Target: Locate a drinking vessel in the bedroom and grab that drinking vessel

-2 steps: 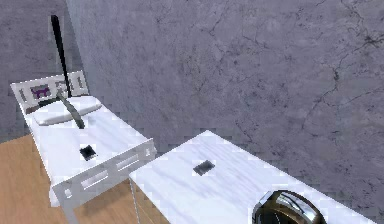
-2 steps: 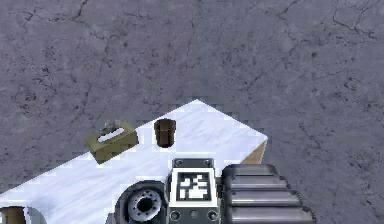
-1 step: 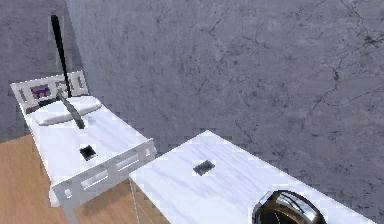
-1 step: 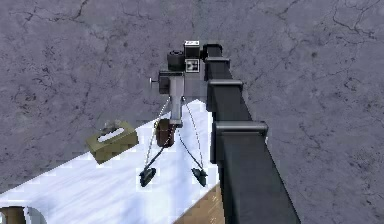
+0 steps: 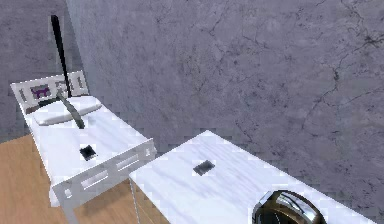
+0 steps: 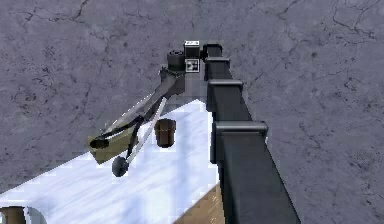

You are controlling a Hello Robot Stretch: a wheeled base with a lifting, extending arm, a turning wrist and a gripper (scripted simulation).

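In the forward view a white bed with a slatted white frame (image 5: pixel 108 135) stands at the left against a mottled grey stone wall (image 5: pixel 250 70), with a long dark bat-like stick (image 5: pixel 60 60) rising over its pillow end. A white-topped desk (image 5: pixel 230 188) runs in from the lower right. It carries a small dark flat object (image 5: pixel 204 167) and, near the bottom edge, a round shiny metal-rimmed object (image 5: pixel 290 208); neither reads as a drinking vessel. In the arm side view the same desk fills the lower left, and a small dark-brown cylindrical cup (image 6: pixel 165 131) stands upright on its top, near the far edge by the wall. The dark square arm bar (image 6: pixel 235 140) rises just to the cup's right. From the arm's far end the tool (image 6: pixel 110 157) slants down and to the left, so its long axis runs from upper right to lower left. The cup sits on the picture's right of that line, close beside the thin fingers (image 6: pixel 140 112) and between them and the arm, nearer the tool's body than its tips. Whether a finger touches the cup is hard to tell from this angle, perhaps not. I cannot tell the tool's state or whether it grasps anything. By my judgement, the tips would have to draw back toward the arm and shift right to take the cup.
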